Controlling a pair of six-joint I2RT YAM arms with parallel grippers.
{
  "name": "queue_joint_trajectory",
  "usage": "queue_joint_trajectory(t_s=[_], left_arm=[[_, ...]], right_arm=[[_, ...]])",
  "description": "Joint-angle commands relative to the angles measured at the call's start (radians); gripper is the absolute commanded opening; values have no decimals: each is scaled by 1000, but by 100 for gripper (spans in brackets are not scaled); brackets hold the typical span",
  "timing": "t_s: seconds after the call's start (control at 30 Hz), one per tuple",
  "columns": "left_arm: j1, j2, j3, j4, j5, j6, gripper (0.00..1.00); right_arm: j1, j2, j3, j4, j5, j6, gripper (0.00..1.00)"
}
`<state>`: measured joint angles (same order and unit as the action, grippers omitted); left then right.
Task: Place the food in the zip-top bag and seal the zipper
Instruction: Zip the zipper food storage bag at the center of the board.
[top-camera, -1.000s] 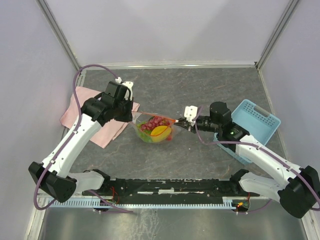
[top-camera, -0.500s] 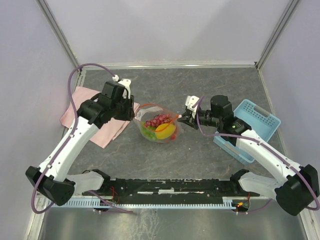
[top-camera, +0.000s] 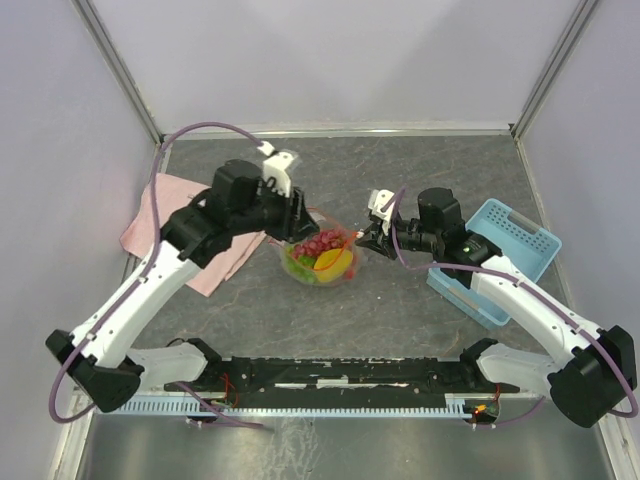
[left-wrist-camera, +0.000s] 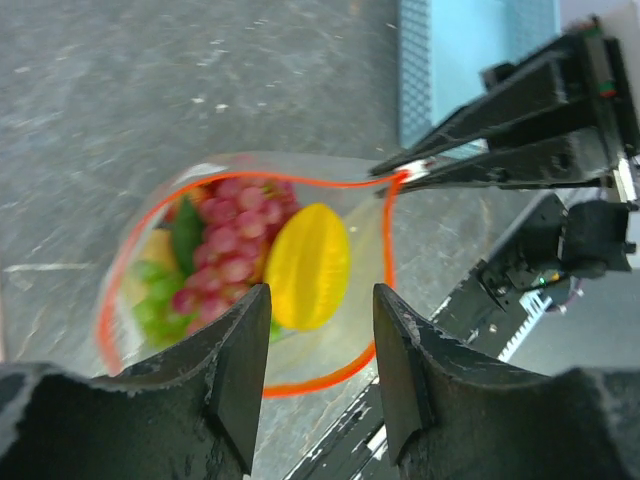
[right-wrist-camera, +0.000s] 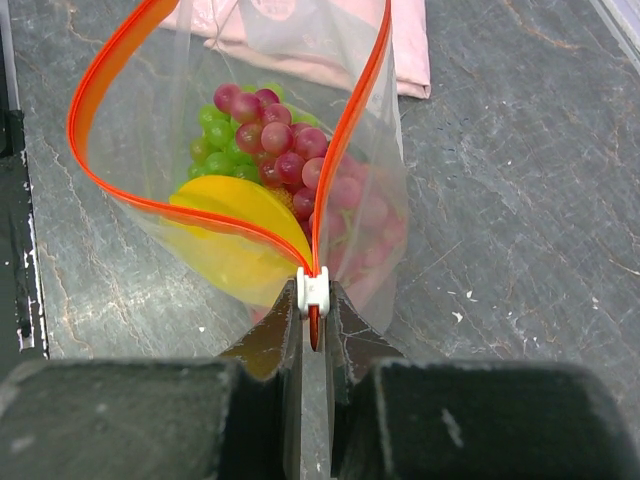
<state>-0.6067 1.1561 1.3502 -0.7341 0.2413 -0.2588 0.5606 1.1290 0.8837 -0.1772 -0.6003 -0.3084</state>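
Observation:
The zip-top bag (top-camera: 322, 262) lies on the table between the arms with its mouth gaping in a round loop. The food is inside: red grapes (right-wrist-camera: 280, 140), green grapes (right-wrist-camera: 215, 150) and a yellow fruit (left-wrist-camera: 307, 265). My right gripper (right-wrist-camera: 313, 300) is shut on the zipper (right-wrist-camera: 350, 120) at its right end, with the white slider (right-wrist-camera: 313, 290) right at the fingertips. My left gripper (left-wrist-camera: 320, 300) hangs open over the bag's left side and touches nothing. In the top view the left gripper (top-camera: 298, 215) is above the bag and the right gripper (top-camera: 366, 238) is at the bag's right corner.
A pink cloth (top-camera: 165, 228) lies at the left under the left arm. A light-blue basket (top-camera: 512, 245) stands at the right behind the right arm. The black base rail (top-camera: 330, 375) runs along the near edge.
My left gripper has opened, let go of the bag's left mouth edge and swung right over the bag. The stretched mouth has slackened into a loop. The right grip is unchanged.

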Motion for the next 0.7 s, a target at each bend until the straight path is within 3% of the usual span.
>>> queue_joint_trajectory(t_s=[0.0,0.47,0.57,0.67], left_arm=[[-117,62,-19,160,20,-43,53],[-260,208,-49,222,-161,-39,53],[-266,238,-45,207,-177,-31,43],[-268,244,-46,208,-174,-24,26]], right_arm=[[-3,-9,64,25,4,22,2],[-3,-8,55,32,24,54,2],[-3,-4,53,38,23,57,2],[-6,-3,51,41,18,60,3]])
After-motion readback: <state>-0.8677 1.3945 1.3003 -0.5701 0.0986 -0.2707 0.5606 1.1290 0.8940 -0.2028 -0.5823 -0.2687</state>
